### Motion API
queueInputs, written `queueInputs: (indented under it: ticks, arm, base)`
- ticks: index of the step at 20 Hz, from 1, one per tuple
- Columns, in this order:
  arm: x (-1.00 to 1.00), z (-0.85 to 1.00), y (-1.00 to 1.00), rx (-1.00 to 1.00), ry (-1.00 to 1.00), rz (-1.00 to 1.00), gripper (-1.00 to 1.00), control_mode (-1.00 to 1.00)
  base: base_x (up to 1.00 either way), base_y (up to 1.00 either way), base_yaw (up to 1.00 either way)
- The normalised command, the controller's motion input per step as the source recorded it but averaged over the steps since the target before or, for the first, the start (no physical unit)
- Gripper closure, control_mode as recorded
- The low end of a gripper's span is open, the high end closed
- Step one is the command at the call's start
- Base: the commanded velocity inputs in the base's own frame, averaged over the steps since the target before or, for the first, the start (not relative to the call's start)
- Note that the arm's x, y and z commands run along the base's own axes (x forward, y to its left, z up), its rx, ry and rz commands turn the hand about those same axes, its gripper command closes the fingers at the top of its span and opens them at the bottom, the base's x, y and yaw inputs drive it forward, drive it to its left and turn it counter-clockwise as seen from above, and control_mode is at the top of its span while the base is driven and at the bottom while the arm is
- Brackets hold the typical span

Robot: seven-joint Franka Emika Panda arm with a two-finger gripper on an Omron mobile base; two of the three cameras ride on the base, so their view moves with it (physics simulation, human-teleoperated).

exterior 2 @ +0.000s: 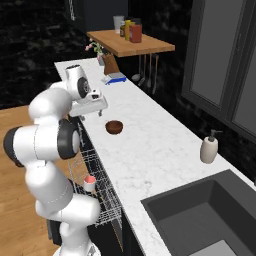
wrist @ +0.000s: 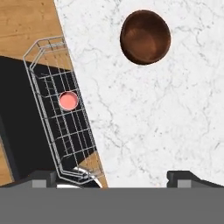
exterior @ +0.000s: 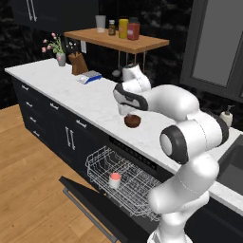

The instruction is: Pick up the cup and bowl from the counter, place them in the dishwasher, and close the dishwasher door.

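Two pincer [wrist: 111, 177] tips wide apart, empty.

Wood plank floor [exterior: 28, 190], black wall [exterior 2: 35, 50], wooden shelf [exterior: 116, 40] w/ jars, dark sink [exterior 2: 200, 215], grey window [exterior: 223, 42].

At the far end we see a wooden shelf [exterior: 142, 45] carrying a pale tumbler [exterior: 100, 23] and three jars. Below it stand a knife block [exterior: 79, 64] and a flower vase [exterior: 61, 59]. A soap bottle [exterior 2: 209, 147] sits beside the dark sink [exterior 2: 200, 215].
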Motion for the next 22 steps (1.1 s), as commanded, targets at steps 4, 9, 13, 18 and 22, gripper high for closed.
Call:
queueInputs:
  ticks: [4, 9, 13, 18, 22]
  arm:
    - [0.41, -0.49, 0.00, 0.00, 0.01, 0.12, -1.00, -1.00]
    - [0.34, -0.48, 0.00, 0.00, 0.00, 0.11, -1.00, -1.00]
    - [0.30, -0.52, -0.04, 0.00, 0.00, 0.10, -1.00, -1.00]
    - [0.24, -0.45, -0.07, 0.00, 0.00, 0.09, -1.00, -1.00]
    - [0.33, -0.31, -0.05, 0.00, 0.00, 0.09, -1.00, -1.00]
  base:
    - [0.00, 0.00, 0.00]
    - [0.00, 0.00, 0.00]
    - [0.00, 0.00, 0.00]
    - [0.00, 0.00, 0.00]
    - [0.00, 0.00, 0.00]
